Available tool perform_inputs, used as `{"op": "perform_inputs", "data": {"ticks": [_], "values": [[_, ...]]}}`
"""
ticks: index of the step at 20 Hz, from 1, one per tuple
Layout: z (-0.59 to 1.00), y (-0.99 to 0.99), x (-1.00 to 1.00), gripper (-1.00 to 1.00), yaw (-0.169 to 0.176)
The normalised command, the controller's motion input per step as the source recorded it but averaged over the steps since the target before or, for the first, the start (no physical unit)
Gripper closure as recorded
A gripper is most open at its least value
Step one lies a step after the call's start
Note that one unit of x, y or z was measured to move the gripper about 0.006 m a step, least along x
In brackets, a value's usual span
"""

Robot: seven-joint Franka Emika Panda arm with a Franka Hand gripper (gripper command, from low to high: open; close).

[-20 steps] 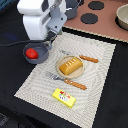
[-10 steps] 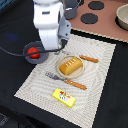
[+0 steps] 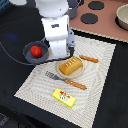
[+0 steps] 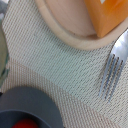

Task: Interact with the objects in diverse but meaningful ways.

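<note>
A red tomato (image 3: 36,50) lies in a grey pan (image 3: 27,55) at the exterior view's left edge of the striped placemat. A golden bread loaf (image 3: 71,65) sits on a tan plate (image 3: 64,74). A yellow butter block (image 3: 64,97) lies near the mat's front. My gripper (image 3: 59,53) hangs low between pan and plate, its white body hiding the fingers. The wrist view shows the pan (image 4: 30,102), the tomato (image 4: 22,124), the plate rim (image 4: 65,32) and the bread (image 4: 107,17). The small white piece is out of view.
A fork (image 3: 64,80) with an orange handle lies in front of the plate, its tines in the wrist view (image 4: 112,75). An orange-handled knife (image 3: 89,59) lies behind the plate. A toy stove (image 3: 107,22) with black burners (image 3: 90,18) and a grey pot (image 3: 122,17) stand at the back.
The arm has come down to the gap between pan and plate. The tomato has rolled to the right in the pan; the other objects have not moved.
</note>
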Motion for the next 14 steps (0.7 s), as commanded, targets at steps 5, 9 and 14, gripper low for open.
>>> {"op": "perform_inputs", "data": {"ticks": [5,9,14], "values": [[0.41,-0.01,0.88,-1.0,0.0],[0.28,-0.02,0.93,-1.0,0.0],[0.03,-0.1,0.75,-1.0,0.015]]}}
